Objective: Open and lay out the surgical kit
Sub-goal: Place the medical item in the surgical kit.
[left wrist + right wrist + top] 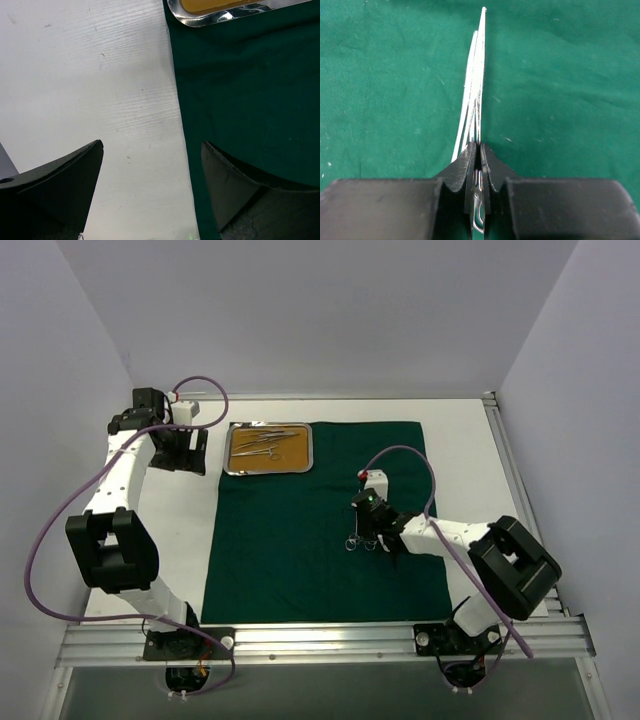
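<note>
Cloth [300,570] lies spread flat mid-frame on the surface [460,440], with the tray [268,472] of instruments [268,445] on its upper left corner. Right claw [478,160] pinches a clamp [479,75] over the cloth's centre. Left claw [152,144] is spread, straddling the cloth's left edge near the tray.

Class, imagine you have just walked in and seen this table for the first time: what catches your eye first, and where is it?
The dark green cloth spread flat on the white table stands out first. Over its middle, the right gripper is shut on a ring-handled clamp. At the cloth's far left corner sits a steel tray with other instruments in it, and the open left gripper hangs beside it.
</note>
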Motion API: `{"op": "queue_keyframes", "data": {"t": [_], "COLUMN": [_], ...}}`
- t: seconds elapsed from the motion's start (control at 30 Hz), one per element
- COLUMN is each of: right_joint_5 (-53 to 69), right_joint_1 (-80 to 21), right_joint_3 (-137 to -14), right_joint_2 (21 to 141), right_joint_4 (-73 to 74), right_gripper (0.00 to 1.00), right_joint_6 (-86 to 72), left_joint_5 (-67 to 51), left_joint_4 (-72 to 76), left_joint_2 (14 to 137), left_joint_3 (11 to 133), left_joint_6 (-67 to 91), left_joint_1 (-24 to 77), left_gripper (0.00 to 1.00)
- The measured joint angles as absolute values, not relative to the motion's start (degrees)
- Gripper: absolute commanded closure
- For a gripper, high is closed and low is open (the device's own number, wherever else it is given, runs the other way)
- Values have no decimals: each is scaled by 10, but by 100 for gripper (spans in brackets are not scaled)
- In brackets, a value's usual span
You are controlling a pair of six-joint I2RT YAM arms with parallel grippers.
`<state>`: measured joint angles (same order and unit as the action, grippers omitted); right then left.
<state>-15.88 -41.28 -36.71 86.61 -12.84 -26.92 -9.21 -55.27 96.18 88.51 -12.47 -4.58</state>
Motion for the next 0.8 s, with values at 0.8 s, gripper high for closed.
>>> {"op": "queue_keyframes", "data": {"t": [0.8], "right_joint_5": [-141], "right_joint_1": [-409], "right_joint_3": [-417], "right_joint_2": [926], "right_joint_4": [-123], "right_gripper": [97], "right_joint_6": [-259], "left_joint_5": [-92], "left_joint_4": [-553], "left_joint_2": [966], "left_joint_3": [885], "left_joint_6": [-125], "left_joint_1": [-46], "left_gripper": [11]}}
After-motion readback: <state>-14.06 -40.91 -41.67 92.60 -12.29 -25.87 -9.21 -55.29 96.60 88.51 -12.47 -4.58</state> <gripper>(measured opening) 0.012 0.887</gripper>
